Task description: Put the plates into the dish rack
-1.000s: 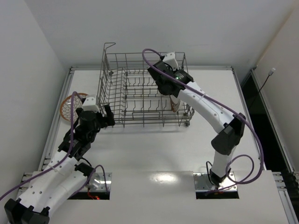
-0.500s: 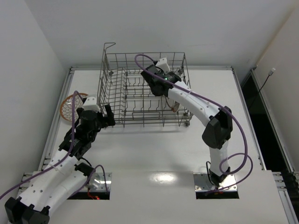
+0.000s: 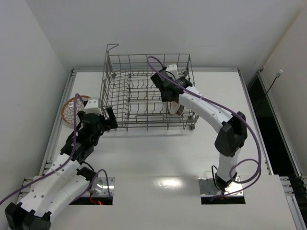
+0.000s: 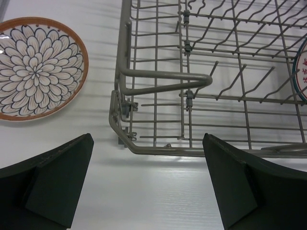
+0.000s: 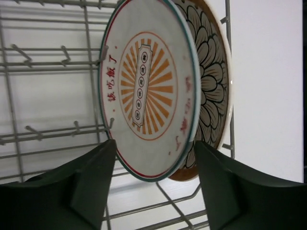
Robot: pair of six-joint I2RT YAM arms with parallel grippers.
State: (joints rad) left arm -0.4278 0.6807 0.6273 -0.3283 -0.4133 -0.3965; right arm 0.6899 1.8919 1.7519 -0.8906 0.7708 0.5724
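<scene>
The white worktop [image 3: 144,158] carries the dish rack [image 3: 144,126] at its far middle. The right arm [image 3: 211,112] reaches in over the rack's right end, and the left arm [image 3: 72,158] waits off its near left corner.

Two plates stand on edge between the tines at that right end. They are the sunburst plate [image 5: 148,91] and, close behind it, a lattice plate [image 5: 213,96]. The other lattice plate [image 4: 36,68] lies flat on the worktop just left of the rack, well apart from the other two.

The right claw [image 5: 154,148] is spread wide with its fingers either side of the sunburst plate's lower rim, and it grips nothing. The left claw [image 3: 103,120] is also wide open and empty, poised above the rack's corner with the flat plate off to its left.

The step in hand looks like letting go of the racked pair. The right claw would do best to back straight out along its own line, keeping both fingers off the rim, since a sideways brush could tip the plate against its neighbour.

The flat plate will be the awkward one. A finger has to get under its raised rim, and the free slots lie further left along the tines.
</scene>
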